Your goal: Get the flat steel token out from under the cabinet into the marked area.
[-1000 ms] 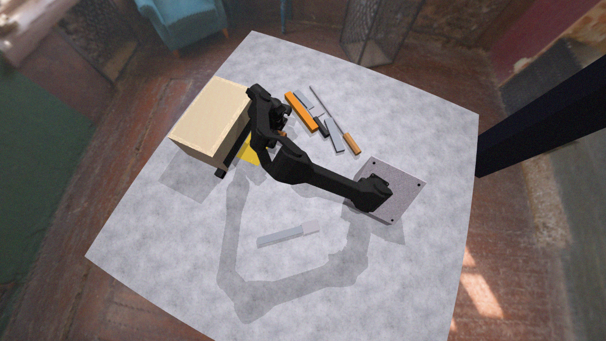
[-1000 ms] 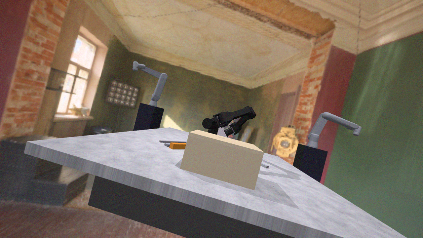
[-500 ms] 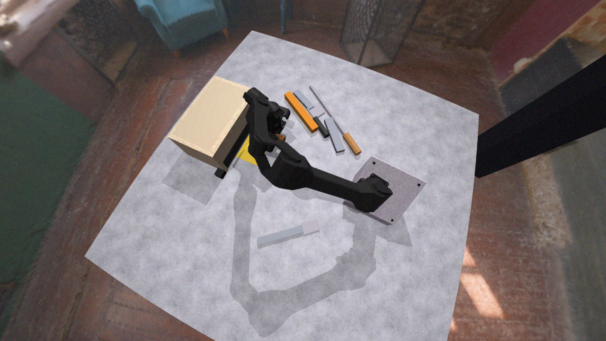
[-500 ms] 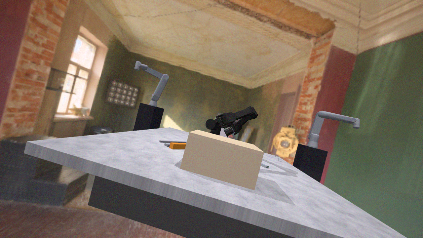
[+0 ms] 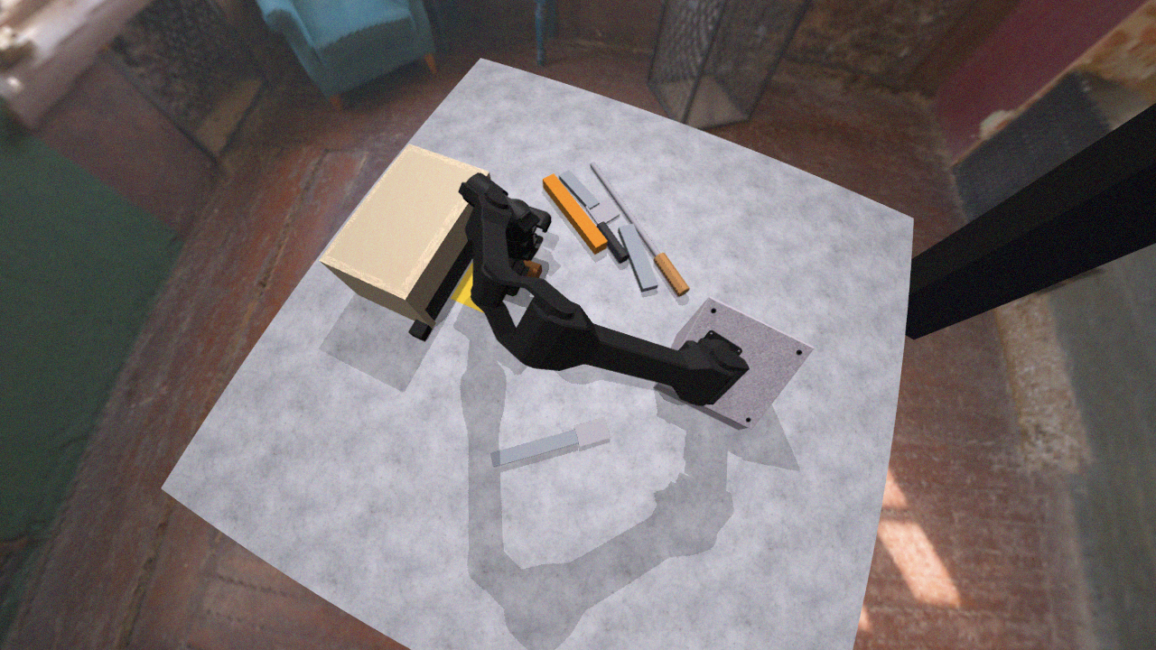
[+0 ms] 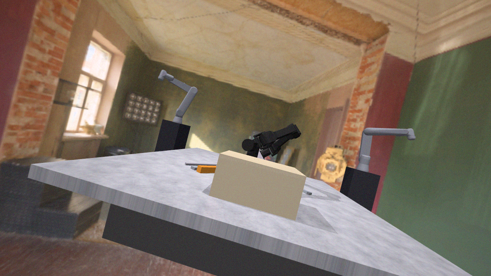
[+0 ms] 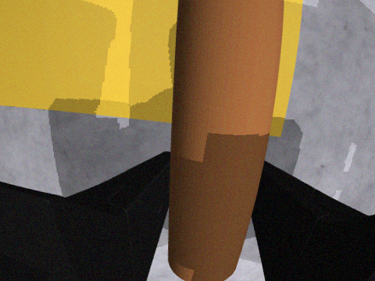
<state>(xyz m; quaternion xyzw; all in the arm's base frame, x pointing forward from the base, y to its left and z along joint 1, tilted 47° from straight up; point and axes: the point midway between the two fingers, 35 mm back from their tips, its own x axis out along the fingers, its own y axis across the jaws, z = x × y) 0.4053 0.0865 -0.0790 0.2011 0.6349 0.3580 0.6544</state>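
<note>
My gripper is shut on a brown-orange round handle, seen lengthwise between the black fingers in the wrist view. The handle passes over the right part of the yellow marked area. The tool's far end is out of the wrist view and hidden by the arm in the top view. The beige cabinet stands behind the yellow area, its dark lower front mostly hidden by my arm. I cannot see the steel token in any view.
An orange bar, a thin rod with an orange handle, a black-handled piece and a grey bar lie right of the cabinet. A grey strip with a pale end lies nearer the front. A dark block sits at the cabinet's corner.
</note>
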